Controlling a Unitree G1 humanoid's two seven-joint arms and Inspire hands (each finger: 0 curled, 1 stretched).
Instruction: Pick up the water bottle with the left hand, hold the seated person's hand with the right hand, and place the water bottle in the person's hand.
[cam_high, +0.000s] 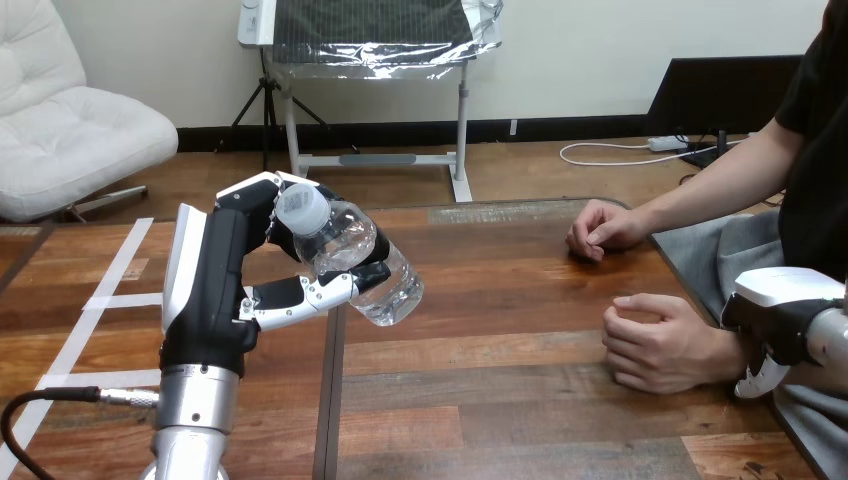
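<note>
The left hand (215, 290) is raised over the wooden table (500, 400) with its fingers and thumb curled round a clear water bottle (365, 265). The bottle is tilted, its white cap (301, 208) pointing up and to the left. At the right side, the person's two hands rest loosely closed on the table: the nearer hand (655, 342) and the farther hand (603, 228), apart from each other. The right hand (785, 310) is at the wrist of the nearer one; whether it grips that wrist cannot be told.

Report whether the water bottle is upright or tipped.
Tipped: the water bottle, gripped by the left robot hand, slants with cap up-left and base down-right, above the table.
</note>
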